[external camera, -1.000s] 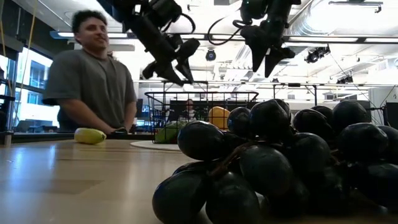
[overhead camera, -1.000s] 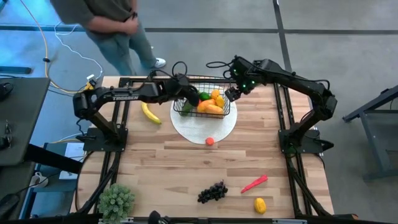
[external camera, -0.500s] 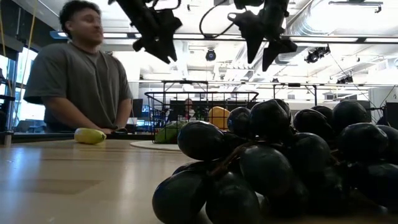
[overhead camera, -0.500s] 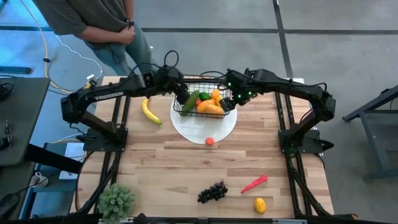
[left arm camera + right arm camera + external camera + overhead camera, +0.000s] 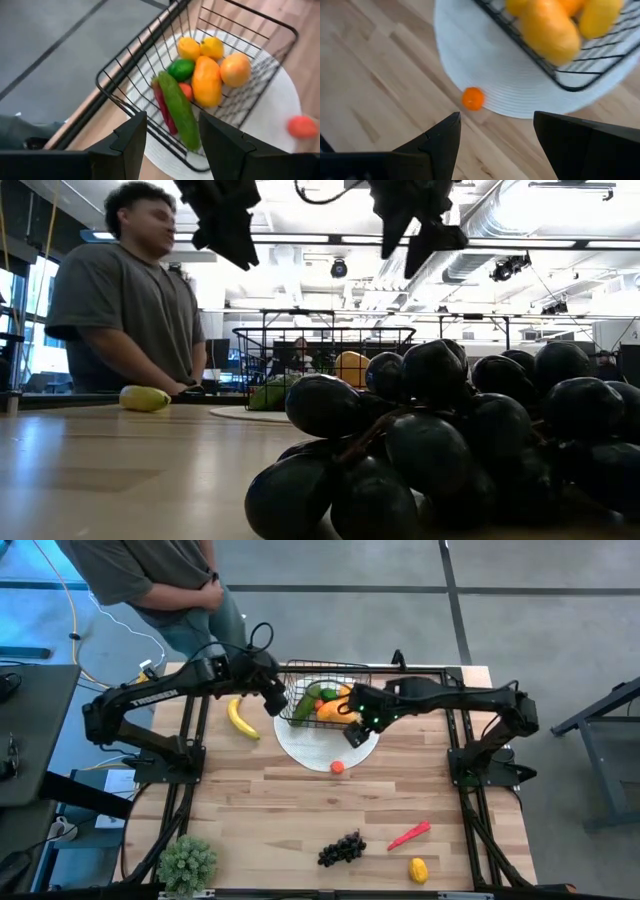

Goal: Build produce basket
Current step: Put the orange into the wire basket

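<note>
The basket [image 5: 322, 700] sat on a white plate [image 5: 355, 751] near the tabletop's far edge, holding produce [image 5: 206, 80]. Both the left gripper [image 5: 279, 704] and right gripper [image 5: 352, 736] hovered beside it, jaws parted and empty.

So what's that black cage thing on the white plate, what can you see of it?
It is a rectangular black wire-mesh basket with open grid sides and no lid, standing upright on a round white plate. Inside lie a green cucumber, a lime, a red chili and several orange and yellow fruits.
</note>
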`<state>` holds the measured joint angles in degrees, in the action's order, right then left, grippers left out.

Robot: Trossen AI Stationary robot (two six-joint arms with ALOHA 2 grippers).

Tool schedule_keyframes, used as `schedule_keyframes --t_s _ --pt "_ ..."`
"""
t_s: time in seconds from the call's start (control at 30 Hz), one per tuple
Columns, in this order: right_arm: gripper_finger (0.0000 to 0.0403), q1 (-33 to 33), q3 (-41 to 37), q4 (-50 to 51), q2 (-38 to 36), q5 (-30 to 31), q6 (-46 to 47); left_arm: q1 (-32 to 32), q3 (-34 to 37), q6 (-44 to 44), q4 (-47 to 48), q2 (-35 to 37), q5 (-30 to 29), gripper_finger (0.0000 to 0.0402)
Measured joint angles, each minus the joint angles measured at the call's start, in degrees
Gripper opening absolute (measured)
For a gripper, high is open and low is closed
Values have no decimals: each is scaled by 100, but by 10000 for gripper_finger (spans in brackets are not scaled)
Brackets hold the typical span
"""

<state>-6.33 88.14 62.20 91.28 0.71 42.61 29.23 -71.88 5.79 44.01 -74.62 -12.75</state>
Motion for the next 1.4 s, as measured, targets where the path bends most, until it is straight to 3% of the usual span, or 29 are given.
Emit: schedule_keyframes --t_s 0.37,0.9,1.4 --pt "232 405 0 -686 629 35 521 -15 0 152 836 226 327 170" --pt "232 762 0 -823 1653 149 1293 -15 2 50 1352 226 152 170" --pt "232 789 -2 -1190 2431 270 1450 -17 4 104 1980 252 -177 170"
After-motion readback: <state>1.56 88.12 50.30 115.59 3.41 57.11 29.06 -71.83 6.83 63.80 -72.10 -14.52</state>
